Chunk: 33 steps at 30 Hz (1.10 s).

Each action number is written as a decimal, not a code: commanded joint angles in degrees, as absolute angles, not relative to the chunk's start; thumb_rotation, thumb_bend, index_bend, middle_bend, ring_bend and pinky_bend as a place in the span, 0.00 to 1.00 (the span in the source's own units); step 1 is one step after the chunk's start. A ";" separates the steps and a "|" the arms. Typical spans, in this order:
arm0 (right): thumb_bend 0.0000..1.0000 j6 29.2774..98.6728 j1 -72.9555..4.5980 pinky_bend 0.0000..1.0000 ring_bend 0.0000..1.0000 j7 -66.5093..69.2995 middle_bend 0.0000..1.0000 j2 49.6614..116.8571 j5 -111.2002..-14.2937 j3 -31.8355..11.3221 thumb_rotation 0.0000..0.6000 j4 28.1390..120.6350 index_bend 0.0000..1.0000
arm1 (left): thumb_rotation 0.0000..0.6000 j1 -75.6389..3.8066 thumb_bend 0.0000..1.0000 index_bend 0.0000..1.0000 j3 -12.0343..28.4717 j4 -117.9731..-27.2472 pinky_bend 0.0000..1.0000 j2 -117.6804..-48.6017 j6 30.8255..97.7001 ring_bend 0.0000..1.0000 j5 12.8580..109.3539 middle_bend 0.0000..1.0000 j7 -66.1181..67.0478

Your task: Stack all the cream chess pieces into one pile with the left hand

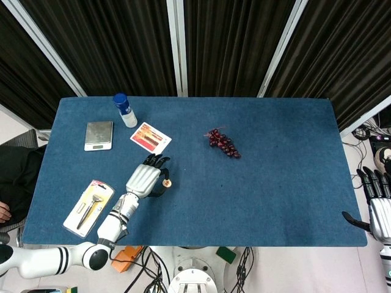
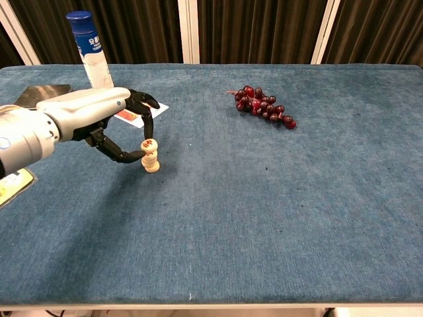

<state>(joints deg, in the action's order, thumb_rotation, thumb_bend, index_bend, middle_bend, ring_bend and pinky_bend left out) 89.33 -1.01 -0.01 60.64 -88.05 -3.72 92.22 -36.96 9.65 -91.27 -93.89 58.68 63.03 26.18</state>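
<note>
My left hand point(image 2: 92, 119) hovers over the left part of the blue table point(image 2: 277, 218) and pinches a cream chess piece point(image 2: 148, 144) with a red mark between thumb and a finger. That piece sits slightly tilted on top of a small cream pile point(image 2: 152, 162); whether it rests fully on it I cannot tell. From the head view, the top piece covers most of the pile, and only that piece point(image 1: 167, 182) shows at the left hand's fingertips. My right hand point(image 1: 377, 210) hangs off the table's right edge, fingers spread, holding nothing.
A blue-capped bottle point(image 2: 90, 53), a small scale point(image 1: 98, 135) and a printed card point(image 1: 150, 138) lie behind the left hand. A packaged tool point(image 1: 89, 207) sits at the front left. Dark red grapes point(image 2: 264, 109) lie mid-table.
</note>
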 commanded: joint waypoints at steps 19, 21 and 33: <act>0.17 89.23 -1.05 0.04 0.00 -0.47 0.10 60.61 -87.72 -3.79 1.00 92.55 0.00 | 1.00 -39.02 0.34 0.47 9.44 -88.96 0.00 -94.76 58.70 0.00 58.56 0.09 28.95; 0.17 89.24 -1.02 0.04 0.00 -0.47 0.10 60.60 -87.68 -3.77 1.00 92.56 0.00 | 1.00 -39.11 0.34 0.47 9.25 -88.98 0.00 -94.77 58.91 0.00 58.54 0.09 29.21; 0.17 89.24 -1.04 0.04 0.00 -0.48 0.10 60.64 -87.76 -3.76 1.00 92.54 0.00 | 1.00 -39.30 0.33 0.45 8.64 -89.33 0.00 -94.48 59.73 0.00 58.30 0.09 29.61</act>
<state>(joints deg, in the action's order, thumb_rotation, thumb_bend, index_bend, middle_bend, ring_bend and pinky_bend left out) 89.23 -1.04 -0.48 60.63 -87.76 -3.76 92.54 -39.29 8.65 -89.32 -94.49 59.73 58.30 29.60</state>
